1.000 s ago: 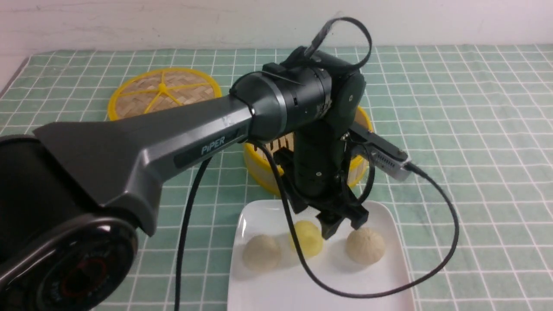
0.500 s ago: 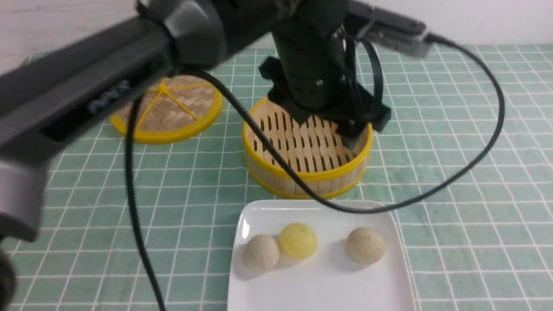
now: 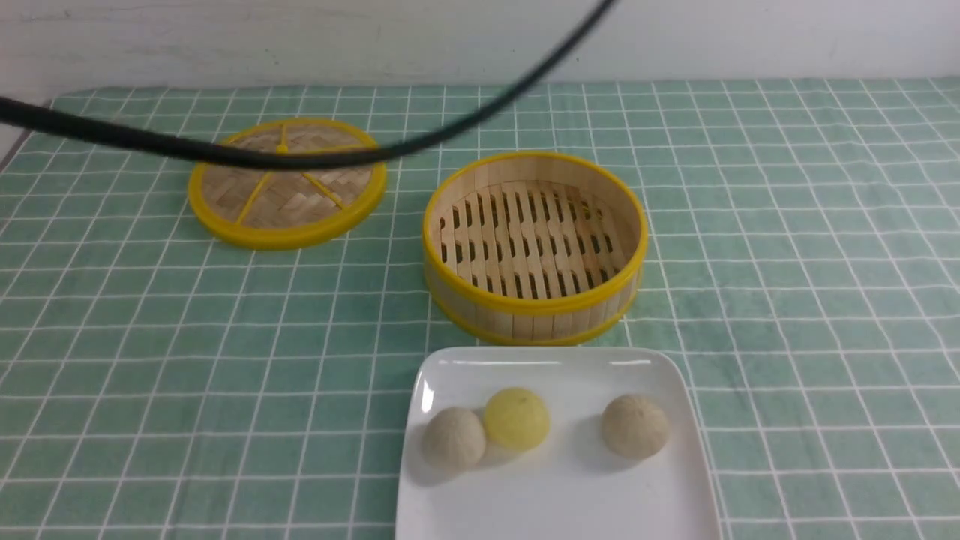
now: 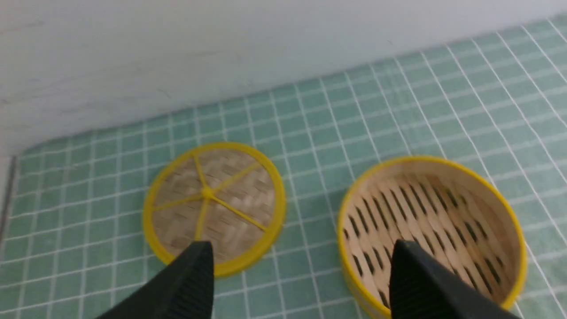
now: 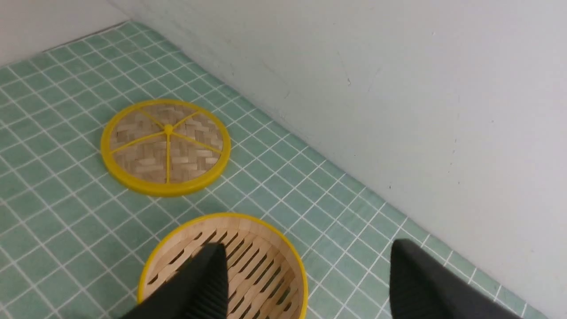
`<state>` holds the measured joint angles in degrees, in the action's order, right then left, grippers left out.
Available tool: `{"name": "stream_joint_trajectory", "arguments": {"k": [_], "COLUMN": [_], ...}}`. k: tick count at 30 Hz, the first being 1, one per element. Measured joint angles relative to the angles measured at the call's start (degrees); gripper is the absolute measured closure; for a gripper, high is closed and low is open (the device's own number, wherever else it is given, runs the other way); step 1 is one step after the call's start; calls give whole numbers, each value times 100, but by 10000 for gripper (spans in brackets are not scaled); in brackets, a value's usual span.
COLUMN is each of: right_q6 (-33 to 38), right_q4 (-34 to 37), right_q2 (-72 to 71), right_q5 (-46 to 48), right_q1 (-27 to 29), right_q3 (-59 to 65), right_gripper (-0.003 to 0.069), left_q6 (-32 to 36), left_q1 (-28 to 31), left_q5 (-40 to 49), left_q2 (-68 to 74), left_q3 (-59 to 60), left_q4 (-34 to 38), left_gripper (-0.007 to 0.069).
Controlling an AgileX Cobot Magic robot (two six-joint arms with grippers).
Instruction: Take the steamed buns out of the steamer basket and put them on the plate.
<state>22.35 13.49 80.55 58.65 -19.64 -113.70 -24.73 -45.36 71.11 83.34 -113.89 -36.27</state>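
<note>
Three steamed buns lie on the white square plate [image 3: 555, 502] at the front: a pale one [image 3: 453, 439] touching the yellow one [image 3: 516, 418], and another pale one [image 3: 634, 426] apart to the right. Behind the plate stands the steamer basket [image 3: 534, 247], empty, also seen in the left wrist view [image 4: 432, 230] and the right wrist view [image 5: 221, 266]. My left gripper [image 4: 301, 252] hangs open high above the table, nothing between its fingers. My right gripper [image 5: 308, 252] is open too, raised, nothing held. Neither gripper shows in the front view.
The flat woven lid [image 3: 286, 182] with yellow rim lies at the back left on the green checked cloth [image 3: 787, 247]. A black cable [image 3: 300, 157] sags across the front view's top left. A white wall [image 3: 480, 37] bounds the far edge.
The left arm has lifted away from the plate, passed above the basket and left the front view; only its cable remains. The yellow bun sits against the left pale bun.
</note>
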Motion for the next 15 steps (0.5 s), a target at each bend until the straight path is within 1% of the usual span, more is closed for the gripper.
{"name": "stream_joint_trajectory", "arguments": {"k": [3,6,8,12,13,15], "right_q6": [-125,-172,-265,-329,-329,-334], "right_q4": [-135,-297,-418,-627,-637,-656], "right_q2": [-60,-221,-382,-828,-851,-1136], "right_q5": [-225,-378,-419,-429,-428,-428], "right_q1": [0,0,0,0,0,0], "right_q3": [0,4,4,4,4,4], "right_gripper": [174,174,174,174,174,174], "left_q6": [-67,16,187,1010,1055,1530], "left_q1": [0,0,0,0,0,0], "left_q5": [0,0,0,0,0,0], "left_q2": [-354,-709,-962,-1529,-1554,-1840], "left_q3": [-5,-5,-5,-23,-22,-39], "left_q4": [-325,-406,-397,-114,-92,134], "left_gripper": [104,113,123,151,152,162]}}
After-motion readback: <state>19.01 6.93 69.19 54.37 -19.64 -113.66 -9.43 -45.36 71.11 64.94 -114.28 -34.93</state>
